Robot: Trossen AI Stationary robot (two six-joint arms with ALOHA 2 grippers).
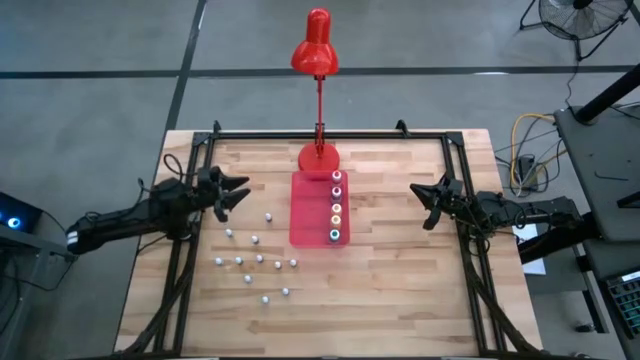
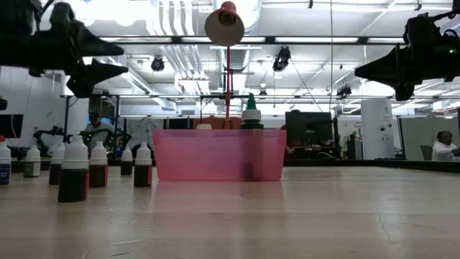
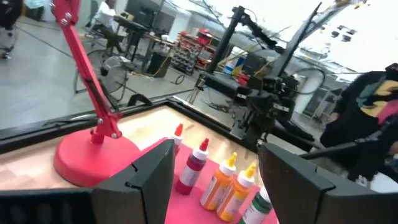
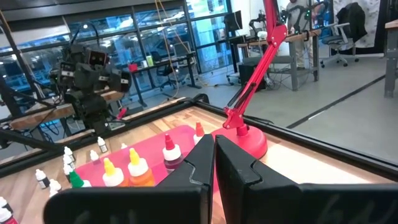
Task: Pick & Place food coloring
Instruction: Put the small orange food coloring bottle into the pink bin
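Small whitish-capped bottles (image 2: 73, 176) standing nearest low camera, some overlapping, one cut off at edge. About eleven small bottles (image 1: 250, 262) scattering on surface (image 1: 400, 290), tiny from above, count uncertain. Five bigger bottles (image 1: 336, 206) lining up in red tray (image 1: 308, 215); tray wall hiding most at table level. One lamp (image 1: 318, 60). Left pincer (image 1: 238, 192) hovering apart, empty. Right pincer (image 1: 420, 193) hovering, fingers together, empty.

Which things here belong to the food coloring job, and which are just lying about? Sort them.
Job:
- five colour-capped bottles in the red tray
- small whitish-capped bottles loose on the table

Lying about:
- red desk lamp
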